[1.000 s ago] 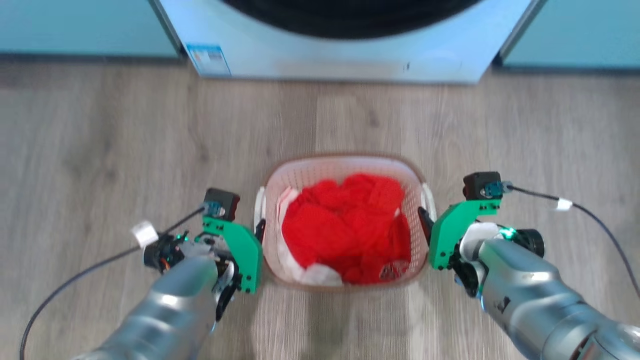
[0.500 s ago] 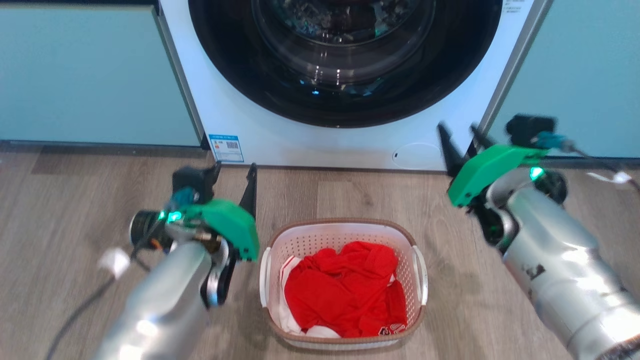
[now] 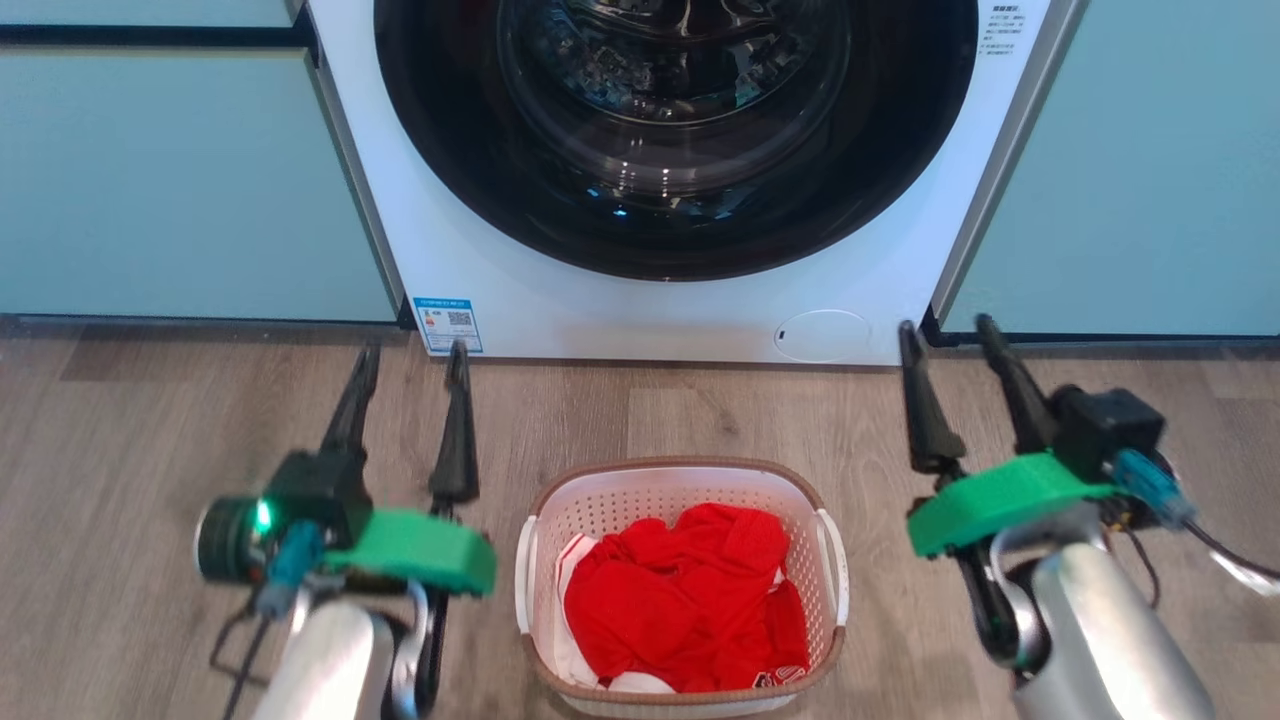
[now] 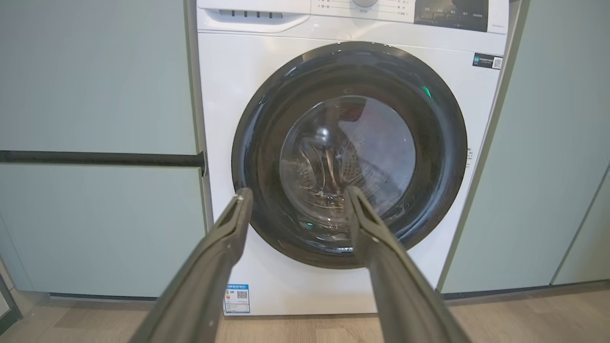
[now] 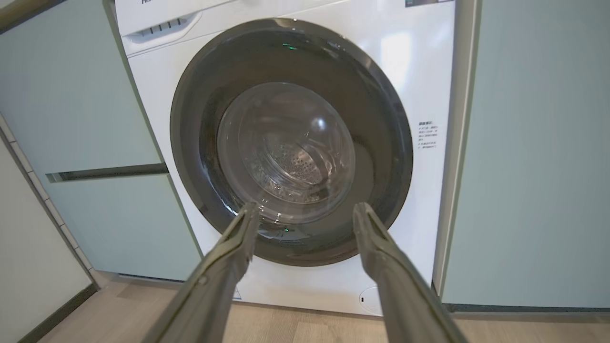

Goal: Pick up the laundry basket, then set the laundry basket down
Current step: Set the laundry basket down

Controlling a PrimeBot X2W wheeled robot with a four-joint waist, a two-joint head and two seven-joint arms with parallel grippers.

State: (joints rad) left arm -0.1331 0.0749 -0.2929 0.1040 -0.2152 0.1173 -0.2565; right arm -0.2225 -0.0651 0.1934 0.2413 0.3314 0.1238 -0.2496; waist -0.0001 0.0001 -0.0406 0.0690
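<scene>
Head view is showing the laundry basket (image 3: 680, 466) sitting on the floor (image 3: 150, 420) before the washing machine (image 3: 850, 300), red clothes (image 3: 690, 600) inside. Left tool (image 3: 413, 350) and right tool (image 3: 945, 326) are hovering open, gripping nothing, flanking it, drawn up and away from its handles (image 3: 833, 560).

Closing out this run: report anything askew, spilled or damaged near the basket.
Nothing stands out. The laundry basket sits upright on the floor before the washing machine, red clothes all inside it. The left pincer and right pincer hang open on either side, clear of it.
</scene>
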